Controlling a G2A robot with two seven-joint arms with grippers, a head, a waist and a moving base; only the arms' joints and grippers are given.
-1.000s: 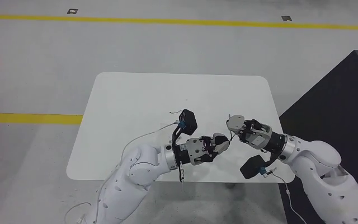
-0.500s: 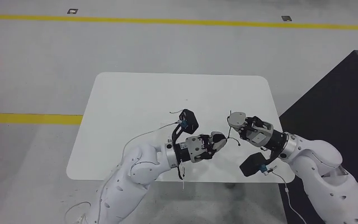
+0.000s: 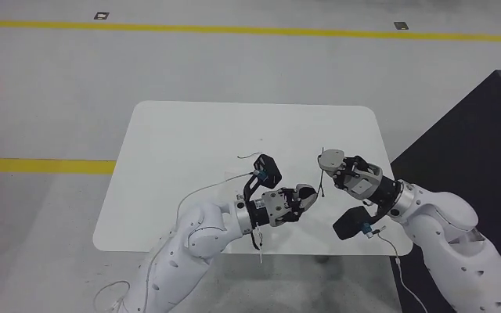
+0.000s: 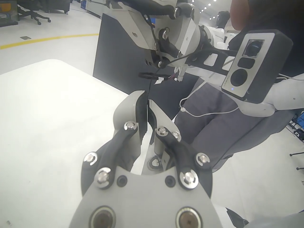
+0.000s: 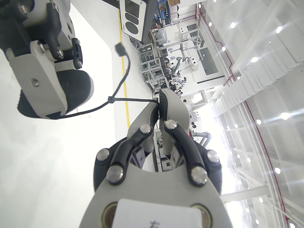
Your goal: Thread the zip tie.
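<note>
A thin, curved black zip tie (image 5: 111,99) with a small square head is held over the table (image 3: 196,141), at 3 o'clock of its centre. It is pinched in the closed fingers of the left gripper (image 4: 145,99) and the right gripper (image 5: 158,103), and is seemingly looped.

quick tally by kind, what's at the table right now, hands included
zip ties: 2 (black, one pinched by both hands above the table, one lying on it)
hands: 2 (left hand, right hand)
table: 1 (white)
total: 5
</note>
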